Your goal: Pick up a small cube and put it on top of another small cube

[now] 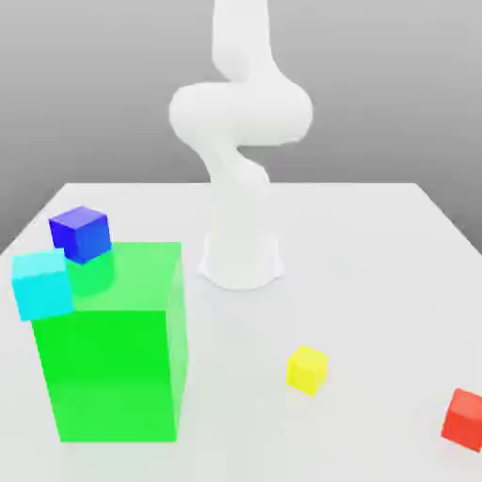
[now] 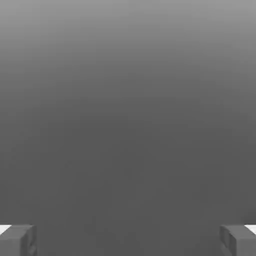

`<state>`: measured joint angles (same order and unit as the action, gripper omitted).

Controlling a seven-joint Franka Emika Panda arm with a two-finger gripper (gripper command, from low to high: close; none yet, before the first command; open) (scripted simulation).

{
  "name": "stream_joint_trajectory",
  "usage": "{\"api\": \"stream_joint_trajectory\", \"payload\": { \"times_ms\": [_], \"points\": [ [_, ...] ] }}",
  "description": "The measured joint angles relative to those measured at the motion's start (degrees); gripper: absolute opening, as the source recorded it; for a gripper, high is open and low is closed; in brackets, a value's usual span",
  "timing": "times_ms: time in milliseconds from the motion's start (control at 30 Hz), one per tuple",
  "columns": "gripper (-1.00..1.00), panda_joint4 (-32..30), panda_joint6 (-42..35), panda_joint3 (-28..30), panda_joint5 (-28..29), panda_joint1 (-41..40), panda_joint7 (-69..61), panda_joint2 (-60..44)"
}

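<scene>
The small red cube point(image 1: 465, 417) rests on the white table near its front edge, at the exterior view's far right. The small yellow cube point(image 1: 308, 368) sits on the table to the left of it, a good gap between them. In the hand view my gripper point(image 2: 128, 240) is open, its two grey fingertips point(image 2: 18, 240) set far apart against plain grey background with nothing between them. The white arm point(image 1: 240, 113) rises from its base at the back middle of the table and leaves the frame at the top.
A big translucent green block point(image 1: 113, 344) stands at the exterior view's front left. A cyan cube point(image 1: 42, 284) sits against its upper left corner and a dark blue cube point(image 1: 81, 232) lies just behind it. The arm's round base point(image 1: 242, 264) stands mid-table.
</scene>
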<state>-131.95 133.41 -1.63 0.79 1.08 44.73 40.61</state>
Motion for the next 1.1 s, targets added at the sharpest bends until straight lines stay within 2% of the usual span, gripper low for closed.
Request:
{"api": "stream_joint_trajectory", "payload": {
  "times_ms": [633,933,1067,1100],
  "points": [
    [0.0,-1.3,12.4,-12.1,8.0,10.0,-6.9,-39.8],
    [0.0,-1.9,18.2,-15.6,11.6,15.6,-10.3,-58.5],
    [0.0,-0.4,23.7,-12.6,15.3,18.8,-8.1,-66.8],
    [-1.0,0.1,25.2,-11.6,16.3,19.7,-7.4,-68.8]
  ]
}}
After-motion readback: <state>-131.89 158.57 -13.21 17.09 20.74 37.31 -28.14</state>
